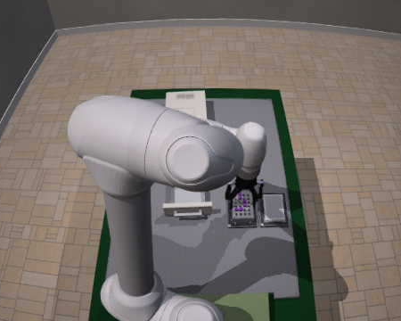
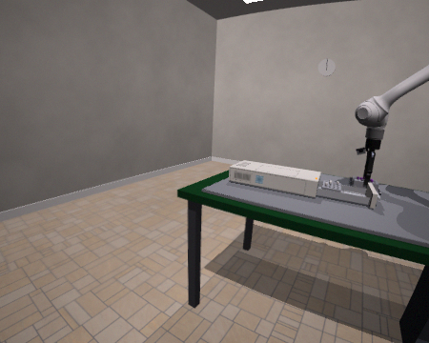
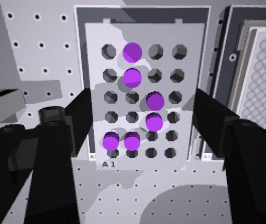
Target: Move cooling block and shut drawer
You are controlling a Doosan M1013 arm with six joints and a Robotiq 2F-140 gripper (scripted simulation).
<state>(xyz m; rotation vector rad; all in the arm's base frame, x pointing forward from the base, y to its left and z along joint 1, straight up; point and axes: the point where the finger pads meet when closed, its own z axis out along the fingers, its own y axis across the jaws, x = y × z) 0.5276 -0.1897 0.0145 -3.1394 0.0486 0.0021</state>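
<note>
The gripper (image 3: 143,117) pinches the block (image 3: 144,65) by its two long sides, one black finger (image 3: 81,117) against each flank. The block sits over slot D1 (image 1: 243,223), just beside the second slot (image 1: 274,209); whether it rests flat on the locators I cannot tell. Six purple tubes (image 3: 132,51) stand in its bores. The drawer (image 1: 187,209) of COLD (image 2: 272,177) stands pulled out.

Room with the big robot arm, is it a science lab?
Probably a lab bench setup: a cooler box with a pull-out drawer, and a block of purple-capped tubes held in the gripper.
</note>
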